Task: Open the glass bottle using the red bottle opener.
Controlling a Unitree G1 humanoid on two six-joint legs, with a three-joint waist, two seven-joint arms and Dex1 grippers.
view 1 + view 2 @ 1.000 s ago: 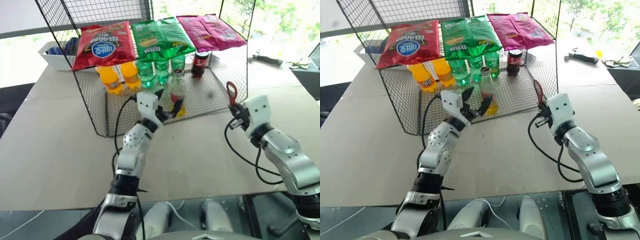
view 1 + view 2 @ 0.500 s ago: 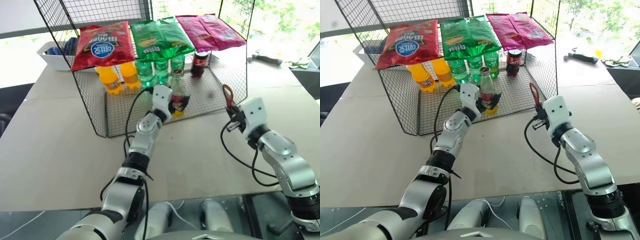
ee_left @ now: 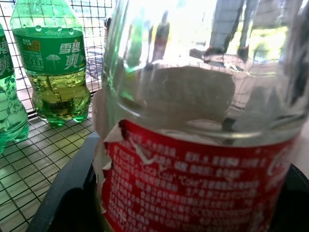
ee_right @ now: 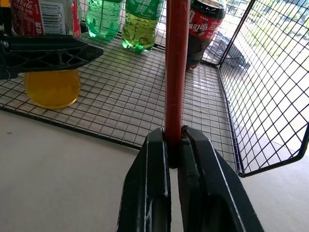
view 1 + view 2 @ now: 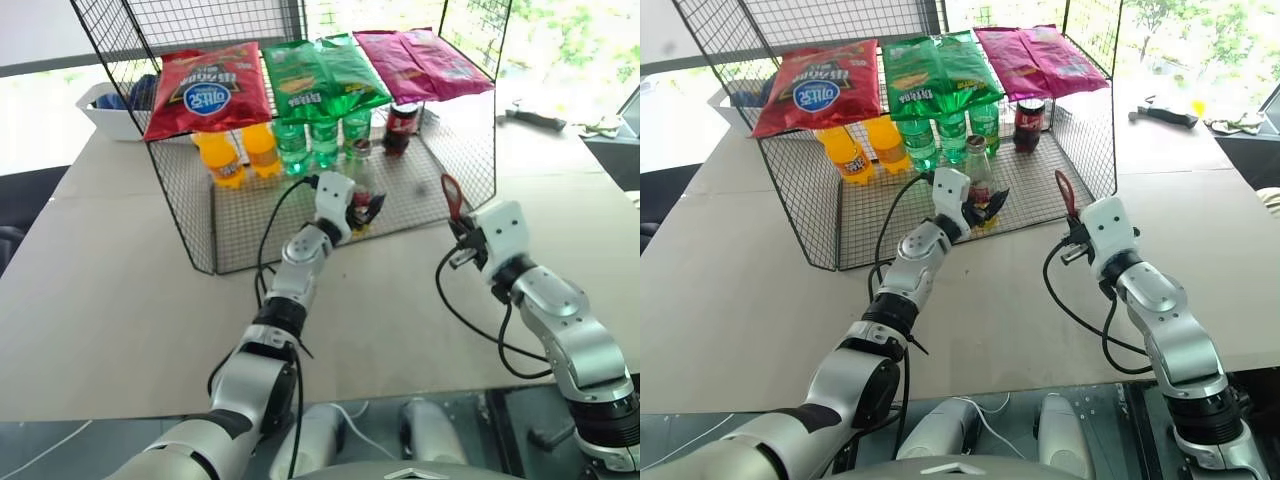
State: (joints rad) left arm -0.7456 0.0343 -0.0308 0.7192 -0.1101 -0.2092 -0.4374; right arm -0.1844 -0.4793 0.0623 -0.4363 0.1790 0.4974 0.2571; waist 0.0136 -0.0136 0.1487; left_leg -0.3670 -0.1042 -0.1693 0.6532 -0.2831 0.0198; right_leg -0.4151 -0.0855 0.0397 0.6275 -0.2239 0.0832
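The glass bottle (image 5: 979, 178) stands upright on the wire rack's floor near its front edge, with orange liquid at the bottom and a red label (image 3: 203, 183). My left gripper (image 5: 980, 208) reaches in level, one black finger (image 3: 67, 203) on each side of the label, closing on the bottle's body. To the right, outside the rack, my right gripper (image 4: 176, 145) is shut on the handle of the red bottle opener (image 5: 449, 194). The opener stands upright with its ring head on top. It is apart from the bottle, off to its right.
The black wire rack (image 5: 190, 230) stands on the brown table. It has chip bags (image 5: 205, 90) on top, and orange bottles (image 5: 220, 160), green bottles (image 5: 322, 142) and a dark cola bottle (image 5: 400, 125) at the back. A white bin (image 5: 105, 110) sits at the back left.
My left gripper has moved forward and right to the glass bottle, and its fingers are closing in around the body. The right gripper has kept the opener upright.
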